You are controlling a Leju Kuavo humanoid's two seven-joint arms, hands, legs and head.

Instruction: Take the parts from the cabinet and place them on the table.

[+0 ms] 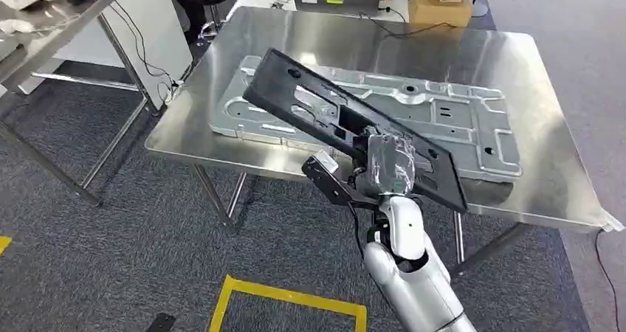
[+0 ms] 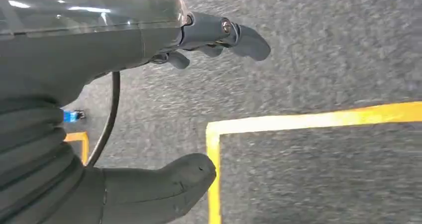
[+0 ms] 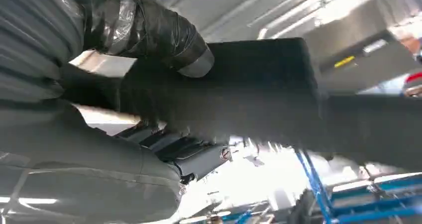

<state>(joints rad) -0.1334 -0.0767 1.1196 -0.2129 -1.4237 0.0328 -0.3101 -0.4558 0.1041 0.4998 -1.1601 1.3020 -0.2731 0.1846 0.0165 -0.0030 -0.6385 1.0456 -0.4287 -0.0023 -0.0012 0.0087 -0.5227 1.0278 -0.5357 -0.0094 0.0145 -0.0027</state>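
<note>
I am holding a long black panel (image 1: pixel 347 122) in my right hand (image 1: pixel 390 162), gripping it near its middle; the wrist view is showing the thumb wrapped over one face and the fingers (image 3: pixel 199 157) under the other. The panel is tilting up over the near edge of the steel bench (image 1: pixel 531 74), its upper end reaching toward the bench's left side and its lower end hanging past the near edge. Under it, a grey stamped metal plate (image 1: pixel 458 118) is lying flat, taking up the middle of the bench; bare steel is showing along the far edge and the right side. A black cable (image 1: pixel 410 29) is trailing across the far edge from a cardboard box (image 1: pixel 440 4) behind. Another steel bench (image 1: pixel 44 29) is standing well apart at far left, with grey carpet between. My left hand (image 2: pixel 149 114) is hanging over the carpet beside yellow floor tape (image 2: pixel 298 120), fingers apart and holding nothing.
</note>
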